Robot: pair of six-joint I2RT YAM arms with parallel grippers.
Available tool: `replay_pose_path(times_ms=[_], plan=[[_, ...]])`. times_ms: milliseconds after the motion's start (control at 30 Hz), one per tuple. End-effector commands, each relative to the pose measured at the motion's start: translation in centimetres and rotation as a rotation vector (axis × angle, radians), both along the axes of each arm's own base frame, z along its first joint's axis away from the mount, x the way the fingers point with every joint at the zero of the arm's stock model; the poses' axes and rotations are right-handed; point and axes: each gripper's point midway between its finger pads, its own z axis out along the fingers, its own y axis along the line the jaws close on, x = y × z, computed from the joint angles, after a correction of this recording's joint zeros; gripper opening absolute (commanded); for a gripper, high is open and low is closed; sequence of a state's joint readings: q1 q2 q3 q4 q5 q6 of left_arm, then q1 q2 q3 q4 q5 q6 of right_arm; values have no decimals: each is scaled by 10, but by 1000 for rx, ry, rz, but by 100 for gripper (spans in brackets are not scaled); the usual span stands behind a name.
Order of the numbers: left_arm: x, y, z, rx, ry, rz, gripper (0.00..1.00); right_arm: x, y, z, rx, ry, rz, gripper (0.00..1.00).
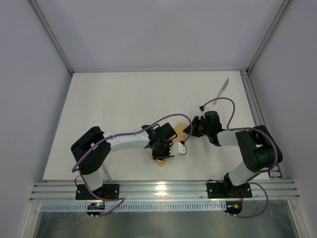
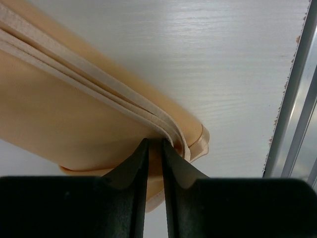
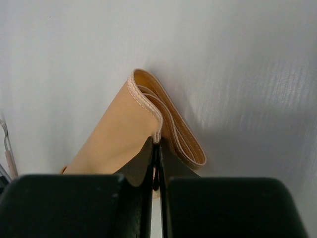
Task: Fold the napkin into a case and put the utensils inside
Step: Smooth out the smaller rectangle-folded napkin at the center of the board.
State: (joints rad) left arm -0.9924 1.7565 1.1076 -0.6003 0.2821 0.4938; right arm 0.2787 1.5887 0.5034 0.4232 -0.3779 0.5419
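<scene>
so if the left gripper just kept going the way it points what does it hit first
The napkin: the left gripper has its jaws closed on the folded corner, so straight on lies the stack of folded layers, with the table past them. Depth there is hard to judge.

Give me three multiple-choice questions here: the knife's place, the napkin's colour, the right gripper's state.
1. Where is the knife? A) far right part of the table B) near left corner C) table centre
2. The napkin is A) blue B) peach-orange C) green
3. The right gripper is A) wide open B) shut on the napkin's edge C) gripping the knife
Answers: 1 A, the top view shows it there; 2 B, seen in both wrist views; 3 B, its fingers pinch the cloth.
</scene>
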Motion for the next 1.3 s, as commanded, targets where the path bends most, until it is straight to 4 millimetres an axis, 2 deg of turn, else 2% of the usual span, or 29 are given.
replay_pose_path(times_ms=[0, 300, 433, 567, 600, 667, 700, 767, 833, 867, 933, 967, 1000, 1067, 1100, 1133, 1233, 1267], plan=[[2, -2, 1, -1, -77, -57, 18, -1, -2, -3, 0, -6, -21, 4], [-12, 6, -27, 86, -119, -145, 20, -1, -4, -4, -4, -3, -32, 4], [-13, 10, -32, 99, -107, -144, 20, -4, -6, -6, -17, 3, -34, 4], [-15, 16, -27, 105, -87, -145, 20, -11, -8, -9, -30, 16, -29, 4], [-13, 21, -23, 107, -74, -133, 22, -13, -8, -10, -29, 19, -27, 4], [-9, 17, -3, 56, -66, -116, 28, -20, -6, -14, -29, 34, -22, 4], [-4, 17, 6, 36, -61, -97, 34, -22, -3, -15, -22, 39, -22, 4], [0, 9, 36, -22, -69, -87, 40, -33, 2, -21, -11, 59, -10, 4], [-4, 0, 58, -81, -49, -105, 46, -40, 3, -22, 15, 65, -22, 4], [-4, -6, 77, -116, -53, -113, 48, -42, 5, -21, 23, 62, -22, 4], [-7, -15, 92, -156, -36, -127, 51, -48, 6, -22, 28, 67, -24, 4], [-2, -21, 99, -168, -45, -123, 51, -51, 9, -20, 31, 62, -14, 4], [2, -24, 98, -164, -47, -95, 51, -53, 10, -19, 33, 61, -11, 4], [23, -35, 94, -163, -117, -35, 51, -60, 15, -18, 40, 63, 1, 4], [30, -39, 79, -143, -122, -8, 51, -61, 15, -18, 39, 60, -1, 4], [36, -42, 74, -133, -130, 40, 51, -63, 15, -19, 40, 65, 0, 4], [40, -58, 52, -119, -152, 82, 54, -68, 16, -18, 48, 67, 6, 4], [45, -59, 48, -105, -192, 99, 58, -68, 17, -17, 55, 69, 7, 4]])
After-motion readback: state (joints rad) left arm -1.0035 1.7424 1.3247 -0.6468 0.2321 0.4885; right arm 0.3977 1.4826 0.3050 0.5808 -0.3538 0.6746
